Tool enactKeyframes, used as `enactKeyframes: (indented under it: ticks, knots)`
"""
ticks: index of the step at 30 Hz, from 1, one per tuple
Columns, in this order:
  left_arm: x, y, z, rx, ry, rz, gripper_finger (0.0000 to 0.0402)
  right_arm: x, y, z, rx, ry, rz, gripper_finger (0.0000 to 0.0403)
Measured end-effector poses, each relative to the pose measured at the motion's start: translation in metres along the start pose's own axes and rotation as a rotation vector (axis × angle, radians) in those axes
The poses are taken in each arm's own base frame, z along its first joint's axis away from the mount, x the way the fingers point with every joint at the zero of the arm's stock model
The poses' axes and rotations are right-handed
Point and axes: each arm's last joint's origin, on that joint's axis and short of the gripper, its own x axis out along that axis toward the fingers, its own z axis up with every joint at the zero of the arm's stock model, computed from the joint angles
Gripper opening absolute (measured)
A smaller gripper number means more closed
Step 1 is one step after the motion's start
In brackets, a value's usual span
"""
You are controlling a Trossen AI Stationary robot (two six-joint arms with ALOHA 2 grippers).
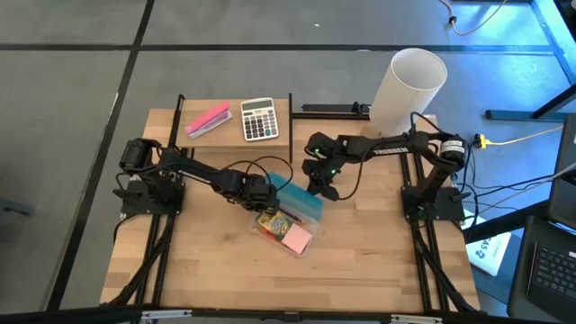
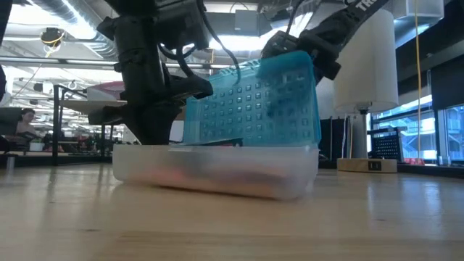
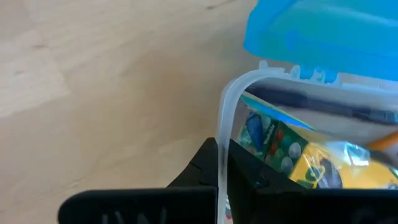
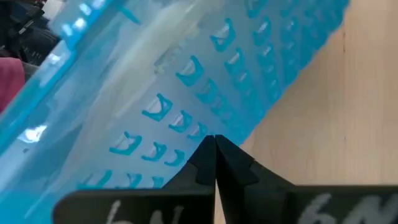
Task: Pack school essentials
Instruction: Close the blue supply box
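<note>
At mid-table: a clear case (image 1: 290, 229) lies packed, its blue lid (image 1: 301, 200) standing up at the far edge.
Contents: crayon box (image 1: 273, 220) and pink sticky-note pad (image 1: 296, 238) inside the case; an orange pencil (image 3: 384, 140) shows in the left wrist view.
Left gripper (image 1: 264, 196): clamped on the case's rim, steadying it.
Right gripper (image 1: 322, 186): pinched shut at the lid's outer face.
Closing well: likely swing the lid down evenly while the case is held.
Beyond the case: calculator (image 1: 259, 119) and stapler (image 1: 208, 120) sit side by side.

Both arms (image 1: 193, 171) (image 1: 378, 146) reach inward, fingers closed.
</note>
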Motion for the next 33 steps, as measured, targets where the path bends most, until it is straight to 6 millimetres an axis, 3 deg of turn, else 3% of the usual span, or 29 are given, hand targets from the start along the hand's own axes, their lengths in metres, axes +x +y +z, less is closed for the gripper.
enactKeyframes:
  ticks: [8, 23, 33]
  knots:
    - [0.0005, -0.0004, 0.005, 0.015, -0.019, -0.011, 0.0011, 0.0041, 0.0056, 0.0012, -0.038, 0.017, 0.007, 0.0005]
    - [0.0008, -0.0011, 0.0057, 0.0, -0.027, -0.017, 0.0103, 0.004, 0.0052, -0.0004, -0.068, 0.033, -0.013, 0.0005]
    - [-0.0082, -0.0034, 0.0071, 0.033, -0.016, -0.065, 0.0109, 0.0043, 0.0047, -0.001, -0.066, 0.042, -0.039, 0.0005]
